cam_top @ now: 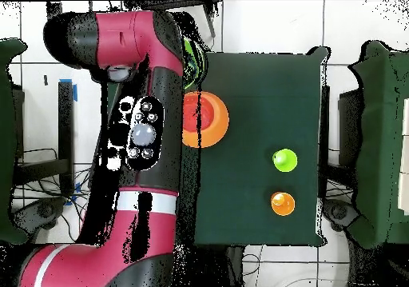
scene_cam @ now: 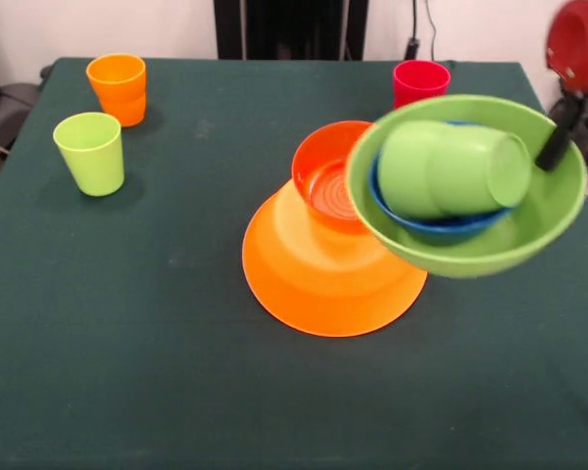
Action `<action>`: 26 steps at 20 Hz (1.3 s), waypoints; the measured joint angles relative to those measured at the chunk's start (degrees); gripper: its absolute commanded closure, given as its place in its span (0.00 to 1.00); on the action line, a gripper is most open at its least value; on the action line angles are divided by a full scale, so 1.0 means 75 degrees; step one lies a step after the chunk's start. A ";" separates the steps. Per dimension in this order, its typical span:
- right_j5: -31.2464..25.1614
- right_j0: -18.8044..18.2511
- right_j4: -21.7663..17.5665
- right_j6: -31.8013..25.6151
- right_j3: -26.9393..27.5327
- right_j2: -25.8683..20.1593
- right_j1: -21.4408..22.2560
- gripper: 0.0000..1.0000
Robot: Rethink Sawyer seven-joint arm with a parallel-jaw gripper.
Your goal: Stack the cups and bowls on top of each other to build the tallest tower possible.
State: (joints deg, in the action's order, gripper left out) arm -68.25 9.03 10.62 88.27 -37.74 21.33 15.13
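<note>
Up at the right edge of the front view, only a dark finger of the gripper [scene_cam: 555, 149] shows, touching the rim of the light green bowl [scene_cam: 529, 230]; it's clamped on the rim. That bowl hangs tilted above the table [scene_cam: 127, 343], a blue bowl [scene_cam: 441, 225] and a green cup [scene_cam: 451, 168] on its side inside. Behind it, partly hidden, a small red-orange bowl [scene_cam: 323, 176] sits on the upturned big orange bowl [scene_cam: 314, 274]. Lime cup [scene_cam: 90, 152], orange cup [scene_cam: 118, 88] and red cup [scene_cam: 418, 80] stand apart. Overhead, the arm [cam_top: 140, 132] covers the table's left edge.
</note>
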 measured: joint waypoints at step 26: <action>0.1575 -0.0475 -0.1003 0.0000 -0.4353 0.0014 0.2065 1.00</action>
State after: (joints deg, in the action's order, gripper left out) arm -56.44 5.47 3.10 88.27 -70.38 21.44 30.62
